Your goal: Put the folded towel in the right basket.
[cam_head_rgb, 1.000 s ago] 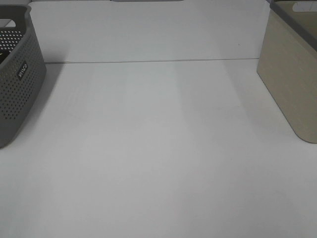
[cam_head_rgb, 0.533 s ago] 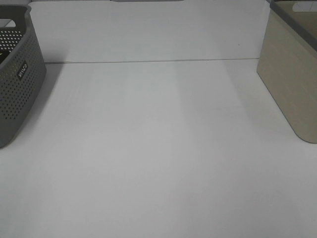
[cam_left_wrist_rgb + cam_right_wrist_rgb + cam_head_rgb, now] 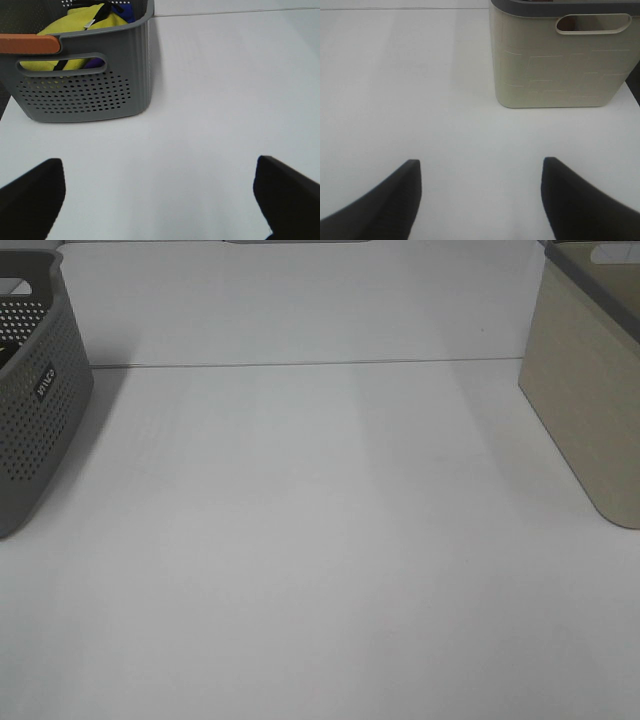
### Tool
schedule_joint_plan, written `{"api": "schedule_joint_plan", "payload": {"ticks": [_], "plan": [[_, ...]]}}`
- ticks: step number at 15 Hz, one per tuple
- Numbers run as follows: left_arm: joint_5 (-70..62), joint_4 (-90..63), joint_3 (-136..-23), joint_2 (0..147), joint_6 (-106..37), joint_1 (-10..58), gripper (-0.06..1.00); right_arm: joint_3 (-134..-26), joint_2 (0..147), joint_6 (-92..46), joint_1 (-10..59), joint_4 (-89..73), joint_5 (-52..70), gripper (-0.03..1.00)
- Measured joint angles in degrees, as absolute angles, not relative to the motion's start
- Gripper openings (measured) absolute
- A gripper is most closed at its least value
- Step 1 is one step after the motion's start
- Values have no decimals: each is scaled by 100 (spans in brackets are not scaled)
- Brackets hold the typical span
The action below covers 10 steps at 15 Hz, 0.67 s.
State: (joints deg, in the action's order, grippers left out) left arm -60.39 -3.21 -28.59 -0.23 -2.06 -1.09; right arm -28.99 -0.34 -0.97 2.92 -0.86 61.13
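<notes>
two baskets on a white table, both claws spread and holding nothing

a white table [image 3: 320,540] fills the high camera's view. a grey basket [image 3: 35,390] with small round holes sits at the far left edge. a beige basket [image 3: 590,390] with a dark rim sits at the far right edge, well apart from the grey one. neither arm shows in this view.

from the left wrist camera, the left claw [image 3: 160,200] has its two dark fingers [image 3: 30,195] spread wide over bare table. ahead of it the grey basket holds a yellow cloth [image 3: 80,30] with a black strap and something blue and purple behind it; whether this is the folded towel is hard to tell.

from the right wrist camera, the right claw [image 3: 480,200] is also spread wide with nothing between its fingers [image 3: 385,200]. the beige basket stands ahead of it, its oval handle slot [image 3: 593,23] facing the camera.
</notes>
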Motion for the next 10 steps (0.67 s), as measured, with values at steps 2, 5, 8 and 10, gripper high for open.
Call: {"api": "schedule_joint_plan", "payload": {"ticks": [2,5,8,10], "plan": [[-6039,-321,-2859,-23,-206,-109,97,-2899,-34,-97,292,-86,6113,65],[-6039,-321,-2859,-23,-206,-109,97,-2899,-34,-97,292,-86,6113,65],[-6039,-321,-2859,-23,-206,-109,97,-2899,-34,-97,292,-86,6113,65],[-6039,-321,-2859,-23,-206,-109,97,-2899,-34,-97,292,-86,6113,65]]}}
